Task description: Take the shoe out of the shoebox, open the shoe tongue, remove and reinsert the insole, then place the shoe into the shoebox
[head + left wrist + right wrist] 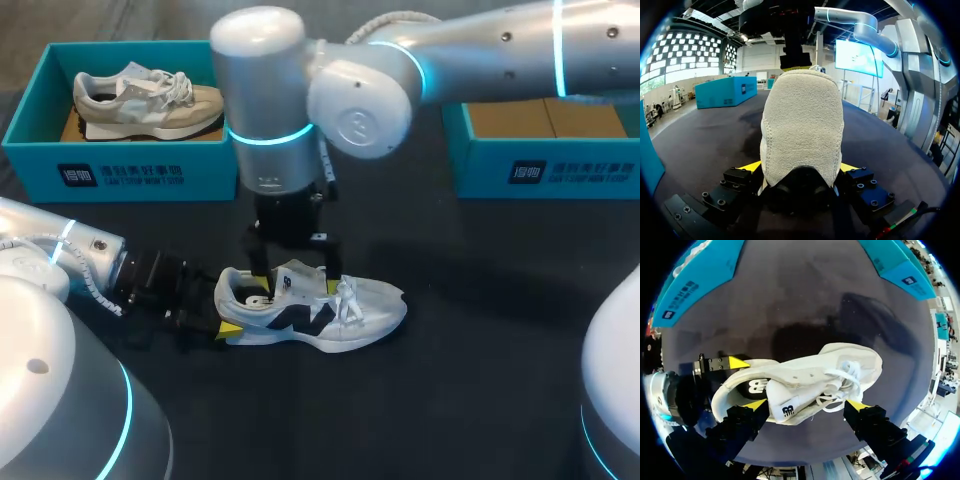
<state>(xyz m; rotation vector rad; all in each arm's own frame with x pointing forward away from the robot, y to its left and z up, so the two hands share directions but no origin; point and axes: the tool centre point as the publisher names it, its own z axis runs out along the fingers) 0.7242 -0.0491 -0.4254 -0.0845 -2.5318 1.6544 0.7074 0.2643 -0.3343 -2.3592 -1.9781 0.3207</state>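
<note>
Clamps the heel [800, 115] of the white fabric sneaker [335, 318] in the left gripper [800, 167] on the dark bench [480, 360], outside the teal cardboard shoebox [560, 172]. Hangs the right gripper [806, 405], splayed, over the tongue [784, 404]. Likely tongue-opening; calls next for pulling it up.

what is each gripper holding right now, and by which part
The left gripper is shut on the white shoe at its heel, one finger on each side. The right gripper hangs open over the tongue, holding nothing.
</note>
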